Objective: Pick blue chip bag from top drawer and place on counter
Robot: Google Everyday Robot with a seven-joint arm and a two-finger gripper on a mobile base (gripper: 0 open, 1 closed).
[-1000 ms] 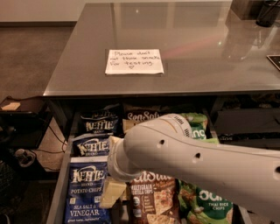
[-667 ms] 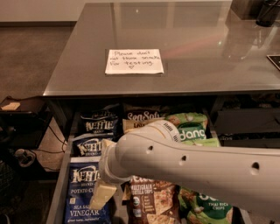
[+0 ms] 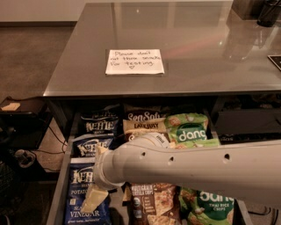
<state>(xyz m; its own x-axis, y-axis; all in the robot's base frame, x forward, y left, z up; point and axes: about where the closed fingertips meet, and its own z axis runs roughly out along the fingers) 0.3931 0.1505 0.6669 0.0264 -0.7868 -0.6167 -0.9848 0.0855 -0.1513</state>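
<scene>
The top drawer (image 3: 56,200) stands pulled out under the counter (image 3: 184,30), which bears a white handwritten note (image 3: 134,61). Three blue chip bags lie in the drawer's left column: back (image 3: 99,124), middle (image 3: 89,145) and front (image 3: 79,202). My white arm reaches in from the right across the drawer. My gripper (image 3: 97,176) is low over the left column, above the front blue bag. It is open, with one cream finger (image 3: 94,200) on the front bag and the other tip near the middle bag. It holds nothing.
A brown Sea Salt bag (image 3: 145,116), a Late July bag (image 3: 142,126), green dang bags (image 3: 192,132) and a multigrain chip bag (image 3: 151,202) fill the other columns. A dark low shelf (image 3: 22,116) and cables are on the left. Dark objects (image 3: 268,11) stand at the counter's back right.
My arm has swung left and lower into the drawer. The gripper has moved from the middle column's edge to over the front blue bag.
</scene>
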